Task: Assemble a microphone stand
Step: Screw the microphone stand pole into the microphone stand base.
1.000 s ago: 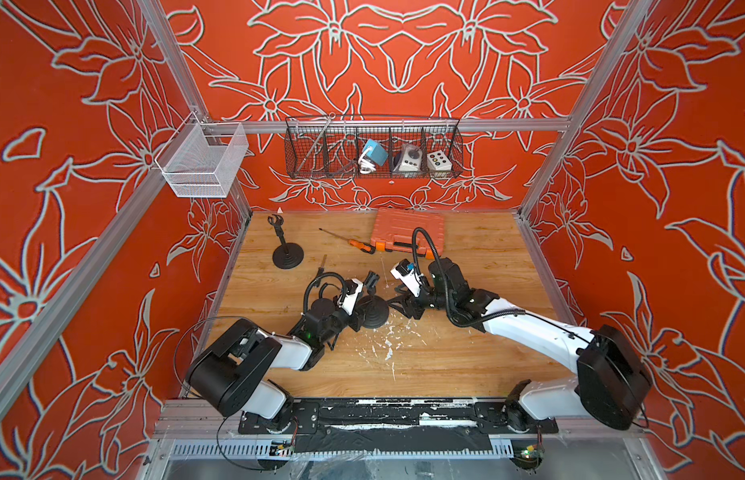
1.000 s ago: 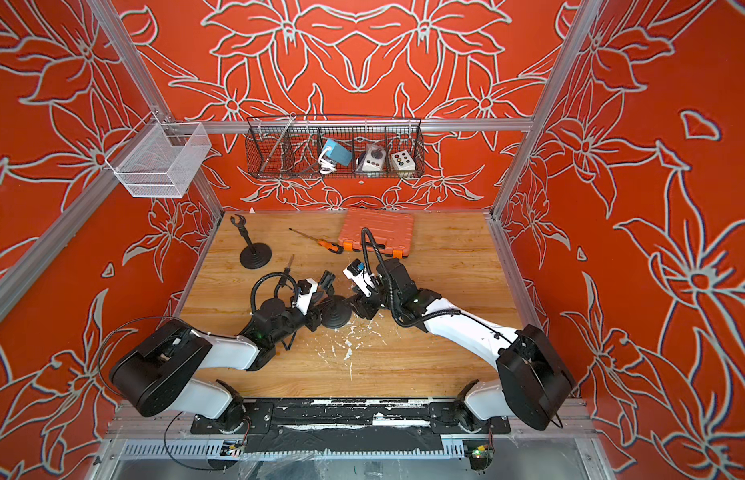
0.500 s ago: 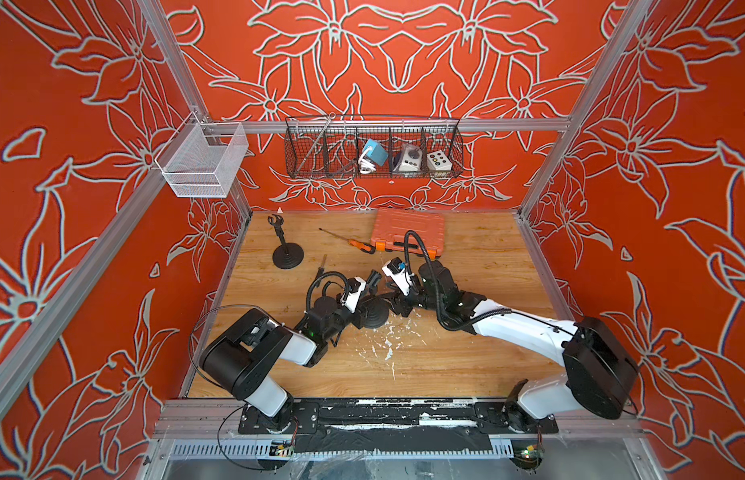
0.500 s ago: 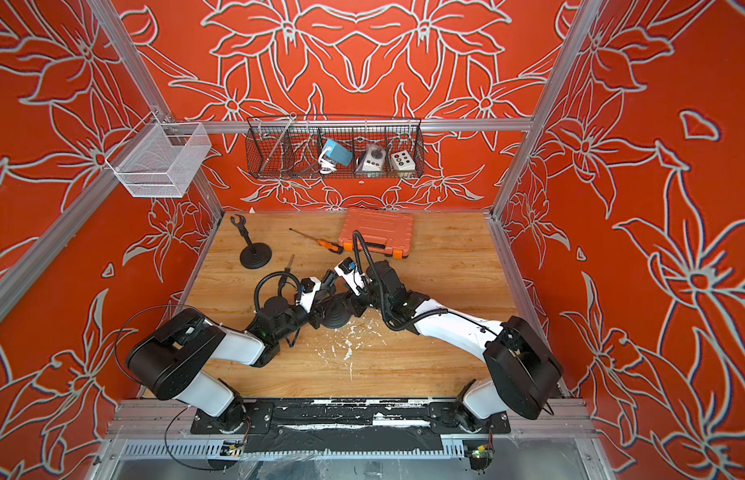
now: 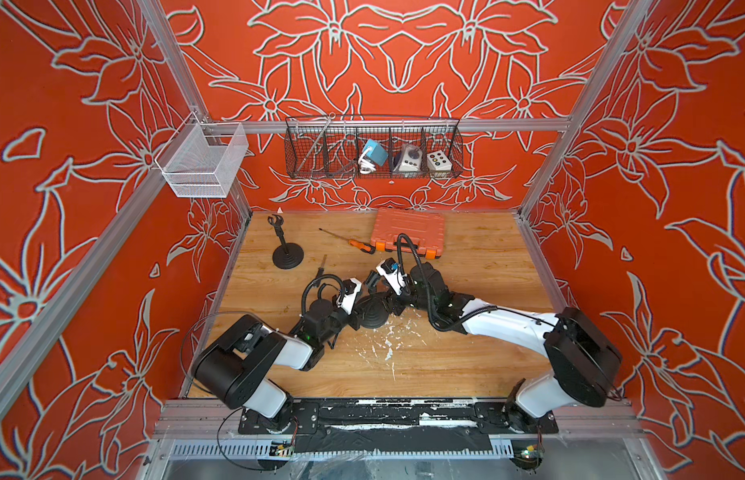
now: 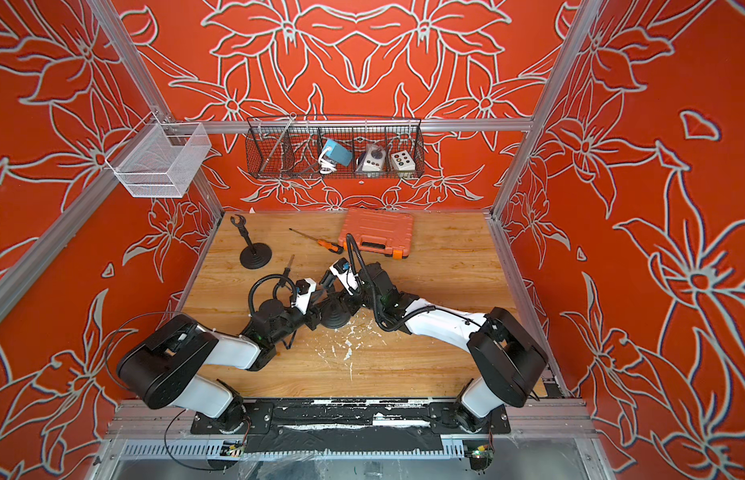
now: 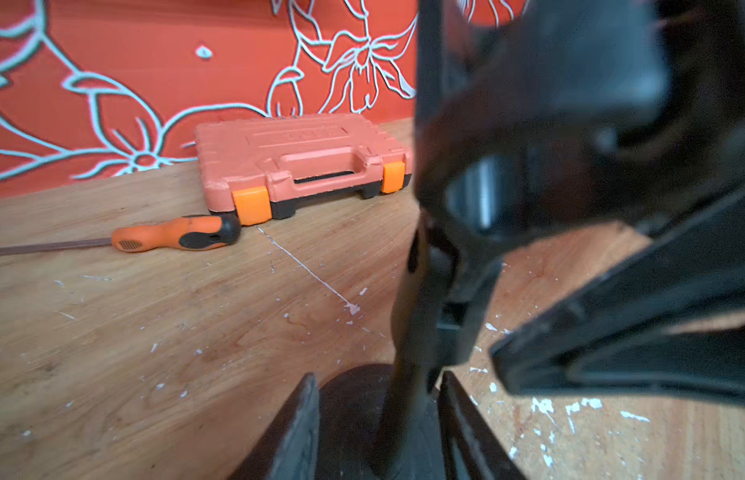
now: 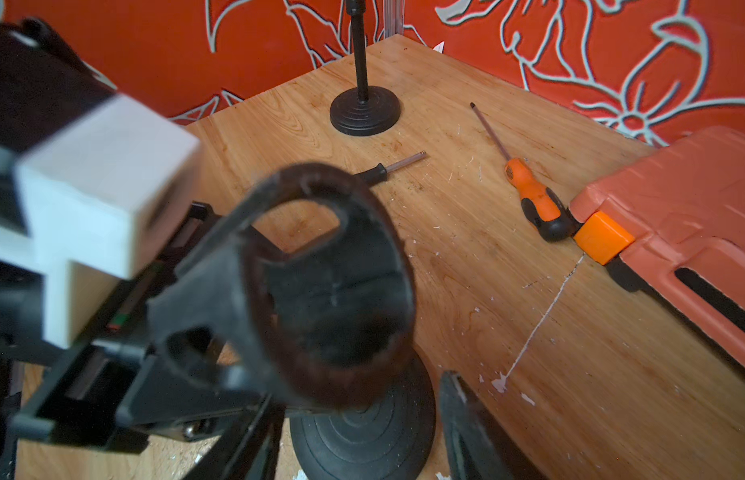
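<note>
A black round base (image 5: pixel 375 318) (image 6: pixel 335 318) stands on the wooden table (image 5: pixel 466 332) between my two arms. A thin black pole (image 7: pixel 410 332) rises from it, topped by a blurred black clip (image 8: pixel 341 299). My left gripper (image 5: pixel 360 318) (image 7: pixel 377 399) reaches in from the left. Its jaws stand either side of the pole just above the base, with a gap on one side. From the right, my right gripper (image 5: pixel 389 303) (image 8: pixel 362 399) is open above the base (image 8: pixel 362 440), and bare wood shows beside one finger (image 8: pixel 466 428).
A second, complete stand (image 5: pixel 285 255) is at the back left. A short black-handled rod (image 5: pixel 321 270) lies near it. An orange screwdriver (image 5: pixel 360 246) touches a shut orange case (image 5: pixel 410 232) at the back. Wire baskets (image 5: pixel 373 149) hang on the wall. White flecks mark the wood.
My right gripper has shifted left, closer in over the base and toward the left gripper. The left forearm has swung slightly; its gripper stays at the pole.
</note>
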Available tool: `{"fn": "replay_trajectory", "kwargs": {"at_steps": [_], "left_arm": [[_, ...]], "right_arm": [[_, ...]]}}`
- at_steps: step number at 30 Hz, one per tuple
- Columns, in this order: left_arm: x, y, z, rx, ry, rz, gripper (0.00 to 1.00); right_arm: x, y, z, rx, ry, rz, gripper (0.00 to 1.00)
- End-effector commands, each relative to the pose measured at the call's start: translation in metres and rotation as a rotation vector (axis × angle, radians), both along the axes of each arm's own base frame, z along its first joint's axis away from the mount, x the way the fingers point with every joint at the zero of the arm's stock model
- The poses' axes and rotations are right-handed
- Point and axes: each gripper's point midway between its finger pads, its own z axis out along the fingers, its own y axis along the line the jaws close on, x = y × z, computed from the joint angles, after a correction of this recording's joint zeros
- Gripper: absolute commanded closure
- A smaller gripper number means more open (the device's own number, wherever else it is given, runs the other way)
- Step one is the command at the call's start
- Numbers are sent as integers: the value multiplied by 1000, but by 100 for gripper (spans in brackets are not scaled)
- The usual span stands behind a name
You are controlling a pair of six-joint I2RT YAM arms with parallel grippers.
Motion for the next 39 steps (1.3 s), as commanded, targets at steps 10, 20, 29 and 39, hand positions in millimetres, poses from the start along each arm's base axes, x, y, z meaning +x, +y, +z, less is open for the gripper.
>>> {"fn": "replay_trajectory", "kwargs": {"at_steps": [10, 20, 29, 39], "left_arm": [[-4, 10, 2, 2, -15, 18, 55], [-5, 2, -2, 10, 1, -29, 55], [-4, -6, 5, 12, -13, -62, 53], [5, -16, 1, -30, -24, -77, 60]], "right_arm": [[6, 20, 12, 83, -53, -15, 47], [0, 15, 5, 77, -80, -25, 87], [-11, 14, -15, -11, -138, -138, 100], [-17, 15, -25, -27, -116, -232, 100]]}}
